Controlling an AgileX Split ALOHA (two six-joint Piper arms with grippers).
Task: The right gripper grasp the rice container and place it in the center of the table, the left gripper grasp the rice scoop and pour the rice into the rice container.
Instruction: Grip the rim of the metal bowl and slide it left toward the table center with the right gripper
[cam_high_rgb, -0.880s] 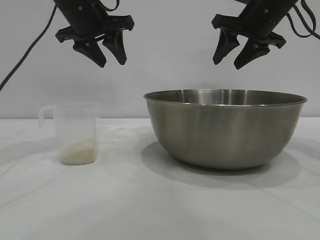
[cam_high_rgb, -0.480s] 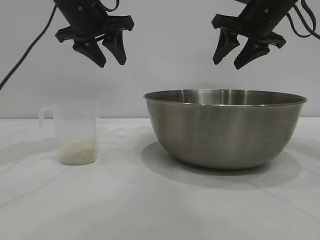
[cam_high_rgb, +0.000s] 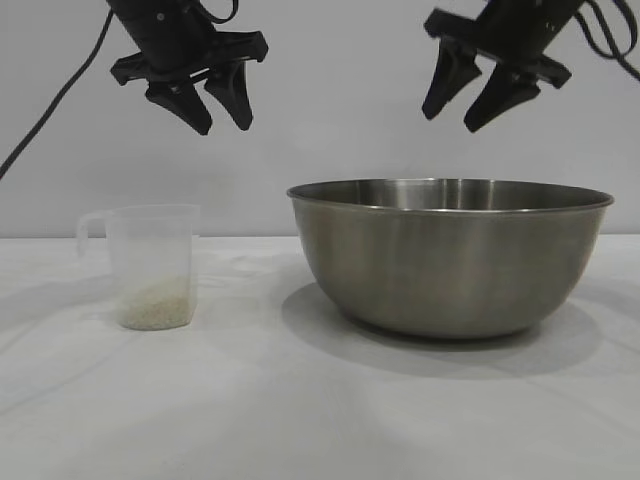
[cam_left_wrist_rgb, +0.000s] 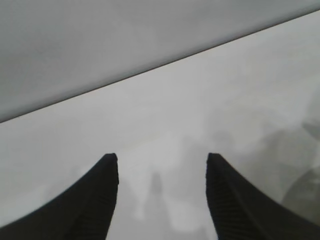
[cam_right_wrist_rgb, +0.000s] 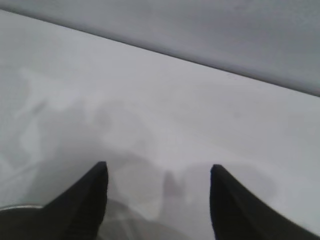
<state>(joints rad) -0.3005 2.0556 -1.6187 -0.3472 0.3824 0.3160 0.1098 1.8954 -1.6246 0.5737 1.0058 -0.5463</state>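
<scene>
Hovering grippers above a standing cup and bowl

Standing upright on the plain white table (cam_high_rgb: 320, 420), a small translucent plastic rice scoop (cam_high_rgb: 150, 265) is keeping its long axis vertical, mouth facing up, its loop handle sticking out toward the exterior view's left edge. A small heap of off-white rice (cam_high_rgb: 157, 303) is lying in its bottom. Well apart, to the right, a wide round stainless-steel rice container (cam_high_rgb: 450, 255) is sitting upright, its open mouth facing up.

Hanging high above the scoop, the black left gripper (cam_high_rgb: 222, 112) is pointing downward at a slant, its pointed fingers partly spread and holding nothing. High above the bowl, the black right gripper (cam_high_rgb: 452, 112) is angling downward too, fingers likewise parted and empty.
</scene>
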